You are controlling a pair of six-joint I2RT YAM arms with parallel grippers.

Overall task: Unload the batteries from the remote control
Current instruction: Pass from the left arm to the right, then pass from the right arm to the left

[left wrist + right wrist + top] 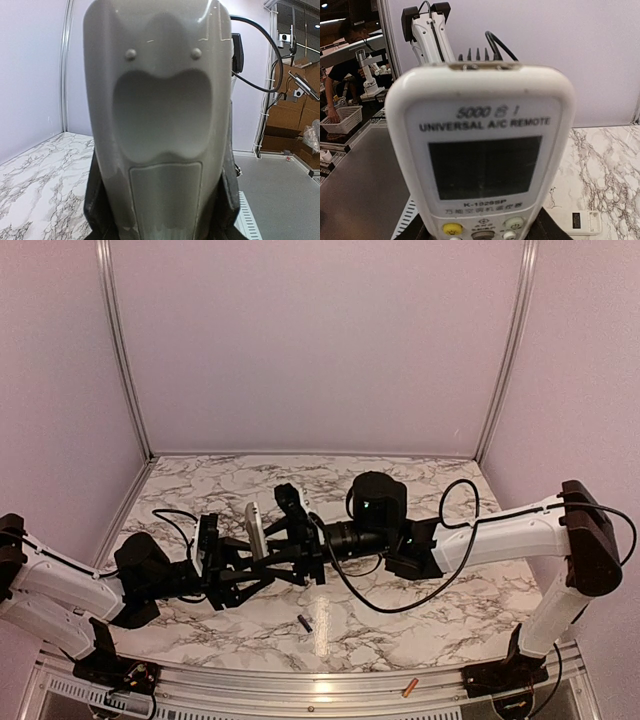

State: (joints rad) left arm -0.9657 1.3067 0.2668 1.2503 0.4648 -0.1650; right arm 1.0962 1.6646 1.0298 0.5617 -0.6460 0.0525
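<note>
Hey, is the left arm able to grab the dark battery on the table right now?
Probably not: the left gripper is clamped on the remote, though the dark battery lies unobstructed.

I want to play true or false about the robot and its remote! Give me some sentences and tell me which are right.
1. The left hand grips the remote by its sides. True.
2. The remote's front reads "UNIVERSAL A/C REMOTE". True.
3. The table is plain green. False: it is white marble with grey veins.
4. No battery lies on the table. False: a dark battery lies there, in front of the arms.
5. The orange battery sits inside the remote. False: it lies on the metal frame at the near edge.
</note>
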